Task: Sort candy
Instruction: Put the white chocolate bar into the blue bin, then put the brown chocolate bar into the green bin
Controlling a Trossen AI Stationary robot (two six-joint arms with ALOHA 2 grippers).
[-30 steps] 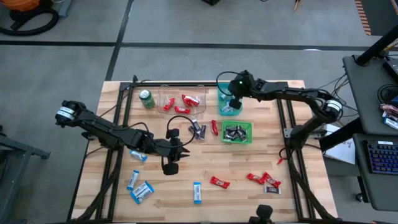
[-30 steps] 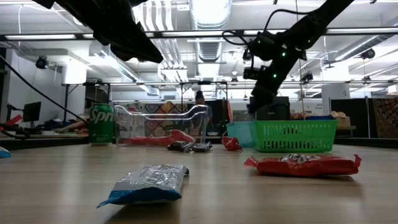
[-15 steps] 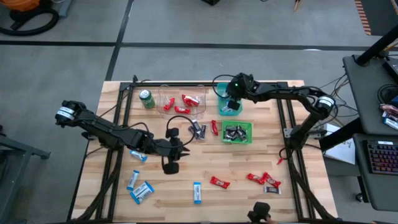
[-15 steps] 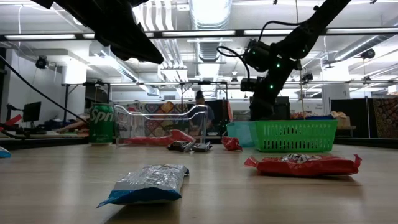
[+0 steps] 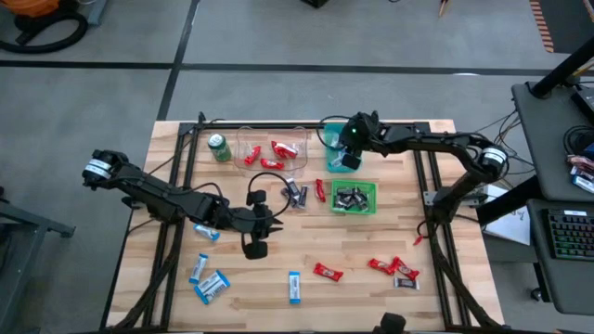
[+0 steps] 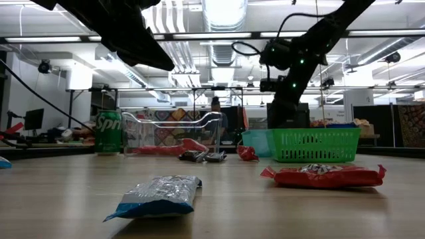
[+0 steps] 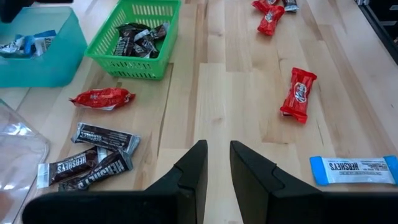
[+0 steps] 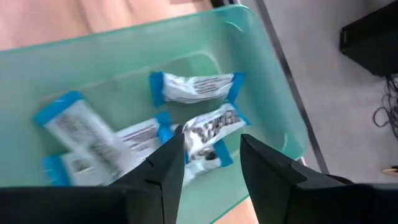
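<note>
Right gripper (image 8: 208, 158) hangs over the teal bin (image 8: 273, 118), fingers parted, empty, blue-and-white bars (image 8: 196, 87) below; left gripper (image 7: 214, 165) hovers mid-table, seemingly empty, narrowly parted

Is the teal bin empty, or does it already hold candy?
It holds candy. The right wrist view shows several blue-and-white bars lying inside the teal bin.
</note>
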